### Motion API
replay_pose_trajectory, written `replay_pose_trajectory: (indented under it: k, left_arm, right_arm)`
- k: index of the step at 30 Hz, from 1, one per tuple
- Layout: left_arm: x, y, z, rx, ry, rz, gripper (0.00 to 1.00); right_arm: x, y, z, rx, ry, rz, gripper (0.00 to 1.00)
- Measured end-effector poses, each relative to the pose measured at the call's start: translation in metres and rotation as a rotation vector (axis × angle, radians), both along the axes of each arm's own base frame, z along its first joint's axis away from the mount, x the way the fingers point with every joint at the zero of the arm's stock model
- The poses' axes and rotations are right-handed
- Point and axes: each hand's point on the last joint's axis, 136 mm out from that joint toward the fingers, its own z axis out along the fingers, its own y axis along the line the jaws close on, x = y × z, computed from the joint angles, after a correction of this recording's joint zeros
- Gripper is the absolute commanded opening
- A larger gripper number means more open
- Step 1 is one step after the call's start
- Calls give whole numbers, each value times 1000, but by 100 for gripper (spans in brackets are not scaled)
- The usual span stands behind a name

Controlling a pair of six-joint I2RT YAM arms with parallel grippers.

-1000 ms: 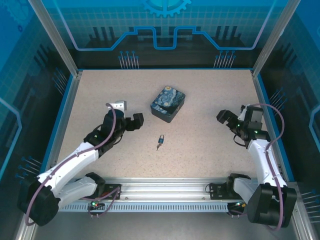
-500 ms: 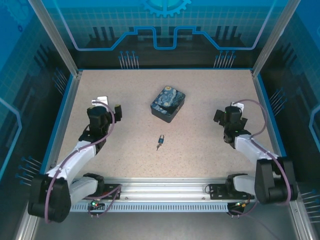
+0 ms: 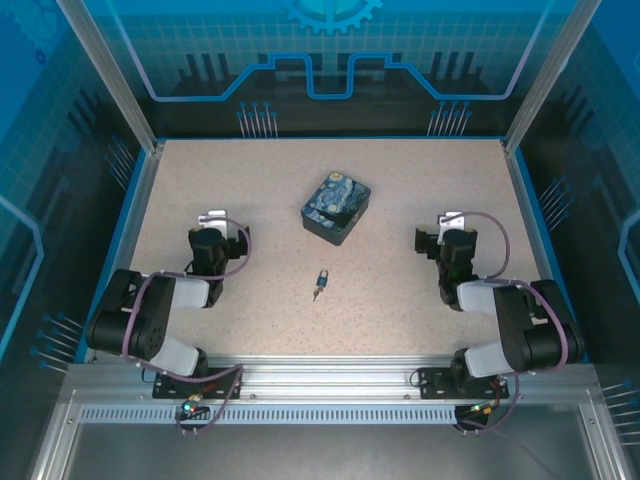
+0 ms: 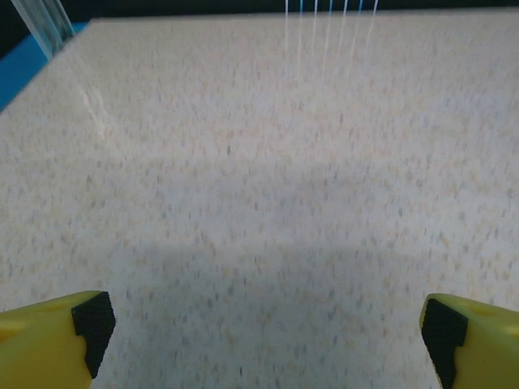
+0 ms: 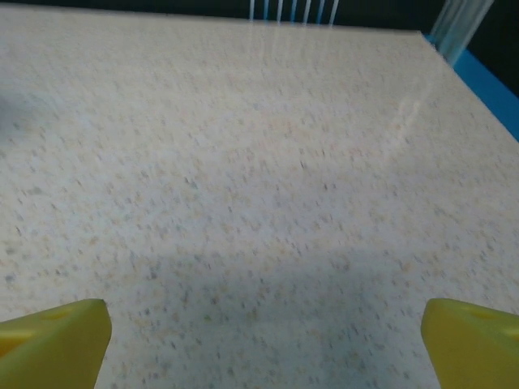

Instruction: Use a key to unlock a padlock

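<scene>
Top view: you have the padlock (image 3: pixel 324 276) lying on the speckled surface (image 3: pixel 420 180), a little nearer the arms than the middle, about midway between the two arms. The key (image 3: pixel 317 292) lies at the padlock's near end, touching or nearly so; it is too small for you to tell whether it sits in the keyhole. The dark blue box (image 3: pixel 337 208) stands behind the padlock, apart from it. The left gripper (image 3: pixel 218 228) sits low over the surface well to the left of the padlock, its arm folded close to the base. From the left wrist, its yellow fingers (image 4: pixel 53 340) stand wide apart, holding nothing, bare surface between them. The right gripper (image 3: pixel 446 233) sits well to the right of the padlock. The right wrist view shows its fingers (image 5: pixel 474 344) spread just as wide and empty over bare surface.
</scene>
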Motion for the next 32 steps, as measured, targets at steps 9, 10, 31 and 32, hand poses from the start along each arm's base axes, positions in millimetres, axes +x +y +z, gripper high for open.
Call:
replay_pose_trajectory:
  k: [9, 10, 31, 32]
  left_arm:
    - [10, 6, 3, -75, -24, -45, 99]
    - [10, 6, 3, -82, -25, -50, 99]
    - [10, 0, 3, -97, -24, -81, 99]
    - [10, 0, 3, -97, -24, -81, 99]
  right_arm:
    - [20, 6, 9, 43, -20, 71, 100]
    - [20, 7, 9, 45, -22, 76, 100]
    - [21, 16, 7, 40, -6, 127, 100]
    - [21, 17, 7, 42, -5, 133, 100]
